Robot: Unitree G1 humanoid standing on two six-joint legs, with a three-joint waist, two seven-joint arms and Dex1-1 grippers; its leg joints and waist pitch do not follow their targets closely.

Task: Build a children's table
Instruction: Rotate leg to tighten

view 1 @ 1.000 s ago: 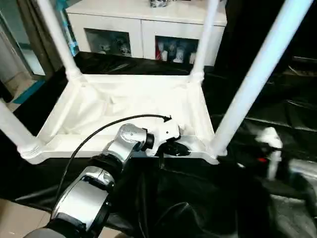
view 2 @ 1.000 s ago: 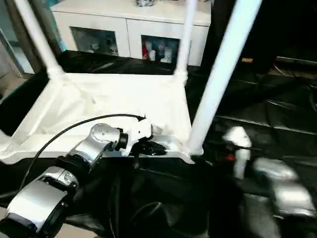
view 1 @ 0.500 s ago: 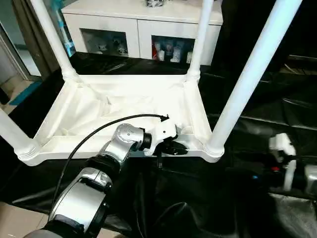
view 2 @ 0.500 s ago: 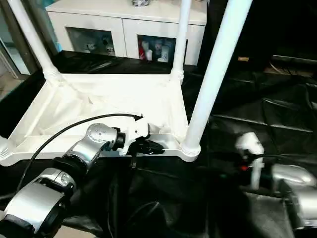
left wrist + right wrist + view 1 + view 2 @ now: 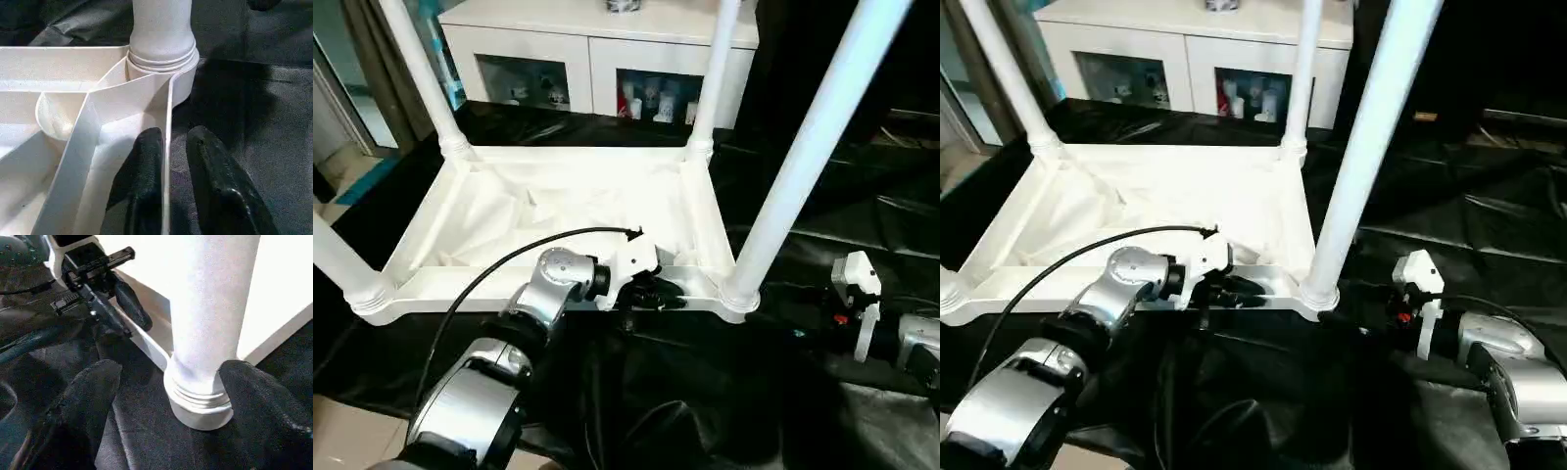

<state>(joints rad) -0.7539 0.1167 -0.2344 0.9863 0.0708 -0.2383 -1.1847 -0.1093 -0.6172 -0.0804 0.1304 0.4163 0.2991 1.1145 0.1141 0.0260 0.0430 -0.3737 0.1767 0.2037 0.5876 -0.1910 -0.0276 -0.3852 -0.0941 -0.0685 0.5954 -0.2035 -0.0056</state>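
Note:
The white children's table (image 5: 578, 201) lies upside down on the black-covered work table (image 5: 705, 392), with its four legs pointing up. My left gripper (image 5: 651, 291) is shut on the tabletop's near rim (image 5: 168, 98), one finger (image 5: 144, 161) inside the rim wall and one outside, just beside the near right corner socket. The near right leg (image 5: 803, 157) rises from that socket (image 5: 200, 406). My right gripper (image 5: 171, 377) is open beside it, low over the cloth. Its fingers (image 5: 88, 401) are spread wide, with the leg's base between and just beyond them.
A white cabinet (image 5: 597, 49) with glass doors stands behind the work table. The far legs (image 5: 710, 78) and the near left leg (image 5: 337, 259) stand tall around the work area. A black cable (image 5: 509, 259) arcs over my left forearm. Bare floor (image 5: 342, 431) shows at the lower left.
My right gripper has edged closer to the near right leg's base than half a second ago. My left gripper keeps its hold on the rim. The camera has shifted slightly.

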